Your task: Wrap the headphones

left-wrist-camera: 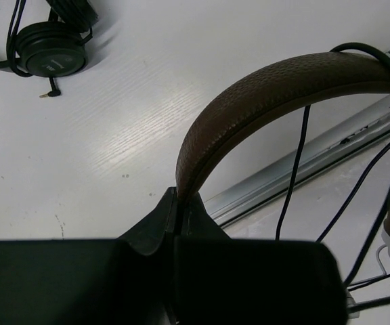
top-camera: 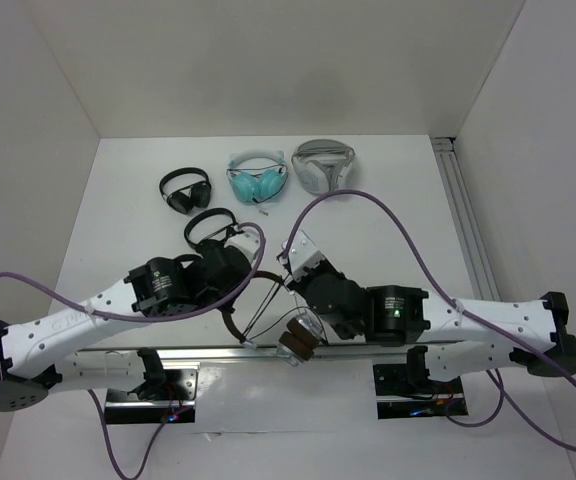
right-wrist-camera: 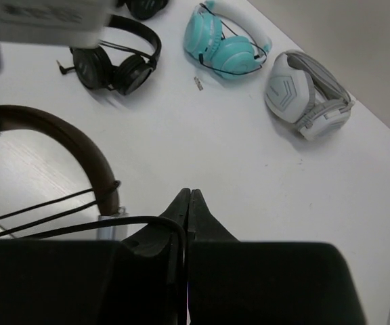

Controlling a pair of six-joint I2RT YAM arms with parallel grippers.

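The headphones' dark brown headband [left-wrist-camera: 263, 91] is pinched edge-on between my left gripper's [left-wrist-camera: 179, 196] shut jaws. Its thin black cable [left-wrist-camera: 295, 169] hangs in several strands across the band. In the top view the headband [top-camera: 228, 322] arcs near the table's front edge, with the brown ear pads [top-camera: 298, 346] low beside the rail; my left gripper [top-camera: 249, 284] is at the middle of its arc. My right gripper [right-wrist-camera: 189, 196] is shut on the cable [right-wrist-camera: 134, 221], which runs in between its jaws just right of the headband [right-wrist-camera: 80, 145]. The right gripper in the top view [top-camera: 287, 270] sits close beside the left one.
Small all-black headphones [top-camera: 186, 188], teal headphones [top-camera: 258, 180] and white-grey headphones [top-camera: 323, 165] lie in a row at the back. Another black pair [top-camera: 208, 225] lies just behind the left gripper. A metal rail [left-wrist-camera: 303, 166] runs along the front edge; walls enclose the table.
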